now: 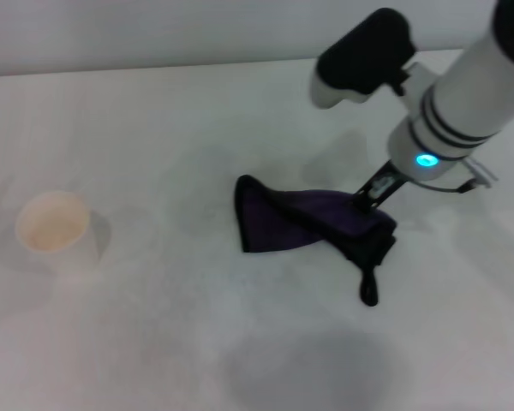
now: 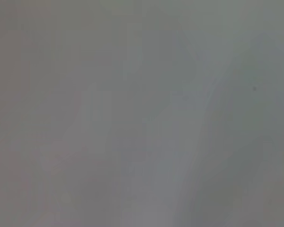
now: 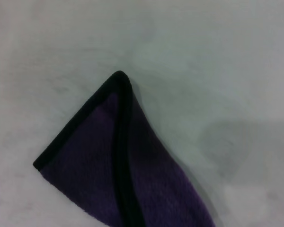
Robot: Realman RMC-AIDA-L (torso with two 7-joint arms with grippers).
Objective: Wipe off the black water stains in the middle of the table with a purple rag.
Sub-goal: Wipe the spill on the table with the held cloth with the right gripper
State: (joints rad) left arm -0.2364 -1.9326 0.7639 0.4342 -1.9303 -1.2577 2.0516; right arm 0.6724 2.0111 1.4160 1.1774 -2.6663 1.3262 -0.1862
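One gripper worked — the right gripper (image 1: 366,196), fingers clamped on the purple rag (image 1: 304,221), which trailed leftward across the table (image 1: 154,128).

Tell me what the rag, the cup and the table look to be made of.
Purple rag: soft napped cloth, likely microfibre, with stitched black edging; it drapes in folds. Cup: probably paper, thin matte off-white wall. Table: hard matte white surface, perhaps laminate; faint grey scuffs, no glare.
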